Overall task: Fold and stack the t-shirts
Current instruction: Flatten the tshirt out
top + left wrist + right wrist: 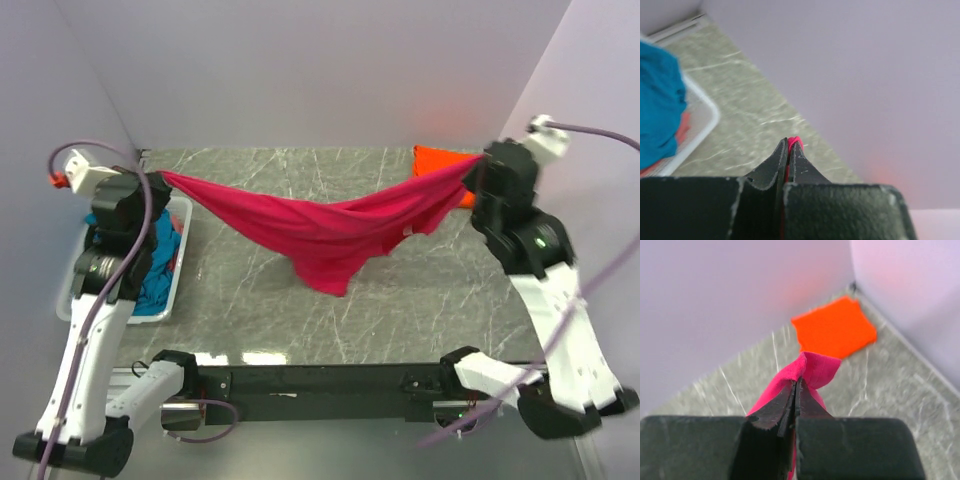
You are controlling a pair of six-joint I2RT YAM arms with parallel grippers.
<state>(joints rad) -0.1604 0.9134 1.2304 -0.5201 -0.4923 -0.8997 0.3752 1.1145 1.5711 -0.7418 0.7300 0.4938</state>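
Marble worktop (420, 300), lilac walls. Pink shirt (320, 228) slung between arms, middle sagging low. Left gripper (162, 180), right gripper (472, 172) each pinched on one edge; I judge: stretching it flat for fold. Orange shirt (440, 160) folded, far right corner; teal shirt (160, 262) in basket (176, 290).

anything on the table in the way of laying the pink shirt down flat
Nothing visible. The pink shirt hangs between the left gripper and right gripper over bare table; the orange shirt sits in the far right corner and the basket with the teal shirt at the left edge.
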